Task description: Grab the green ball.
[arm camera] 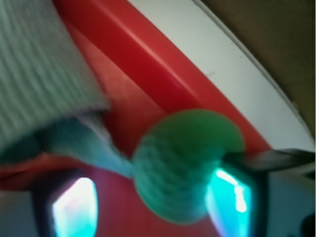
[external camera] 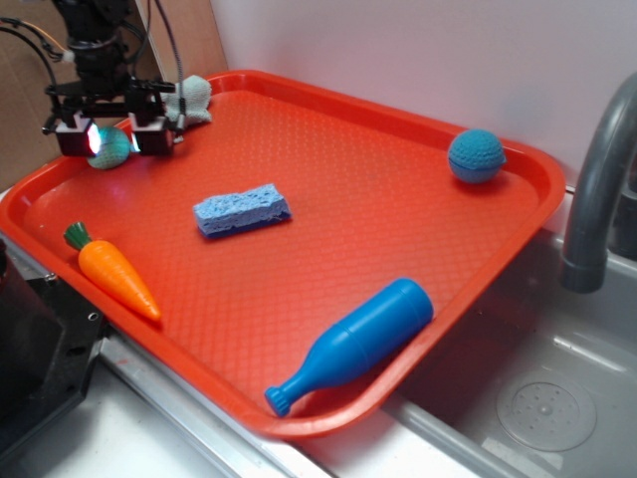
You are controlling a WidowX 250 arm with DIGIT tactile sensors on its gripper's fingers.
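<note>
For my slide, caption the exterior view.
Gripper straddles the green ball at the red tray's far-left corner.

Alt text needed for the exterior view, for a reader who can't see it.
The gripper straddles the green ball at the far left corner of a red tray, beside a pale cloth. Also on the tray: blue sponge, toy carrot, blue bottle, blue ball.

Black arm with looping black cables, black gripper, boxy finger pads glowing cyan inside, red-edged.
</note>
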